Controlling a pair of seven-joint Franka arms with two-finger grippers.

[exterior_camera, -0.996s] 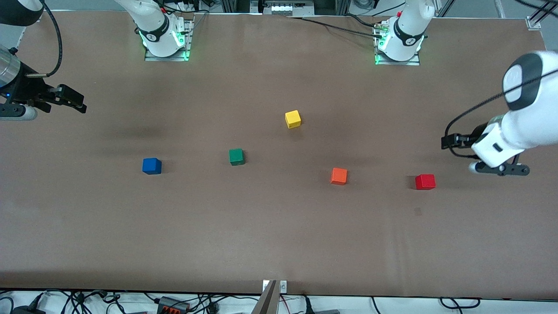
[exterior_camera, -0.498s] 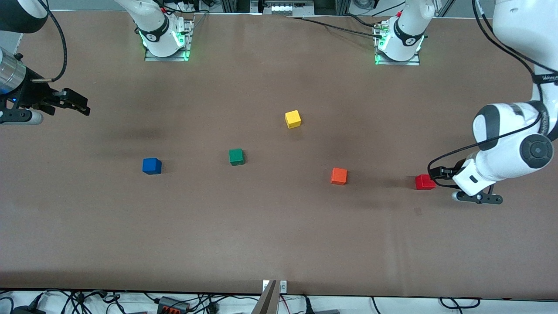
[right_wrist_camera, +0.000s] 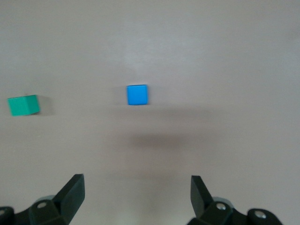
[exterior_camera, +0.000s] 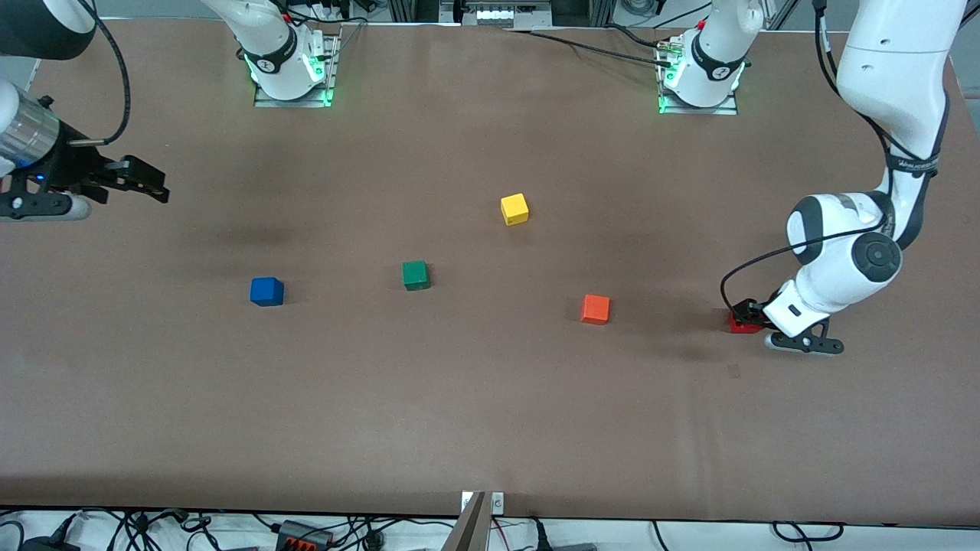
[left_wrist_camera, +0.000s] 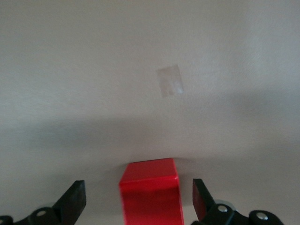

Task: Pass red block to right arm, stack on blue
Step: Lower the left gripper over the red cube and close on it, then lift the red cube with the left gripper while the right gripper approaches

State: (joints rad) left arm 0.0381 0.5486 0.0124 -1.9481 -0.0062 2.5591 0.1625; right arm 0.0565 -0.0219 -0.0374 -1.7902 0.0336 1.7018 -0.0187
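Observation:
The red block (exterior_camera: 736,327) sits on the table at the left arm's end, mostly covered by my left gripper (exterior_camera: 743,314). In the left wrist view the red block (left_wrist_camera: 151,190) stands between the open fingers of the left gripper (left_wrist_camera: 137,187), with a gap on each side. The blue block (exterior_camera: 266,291) sits toward the right arm's end. My right gripper (exterior_camera: 149,186) hangs open and empty above the table near that end. The right wrist view shows the blue block (right_wrist_camera: 137,94) ahead of the open right gripper (right_wrist_camera: 136,183).
An orange cube (exterior_camera: 595,309) lies beside the red block, toward the middle. A green cube (exterior_camera: 415,275) and a yellow cube (exterior_camera: 514,209) lie mid-table. The green cube also shows in the right wrist view (right_wrist_camera: 24,105). A pale tape patch (left_wrist_camera: 169,80) marks the table.
My left arm has swung in and come down over the red block, so its open fingers now straddle it. My right gripper has drifted slightly toward the table's middle.

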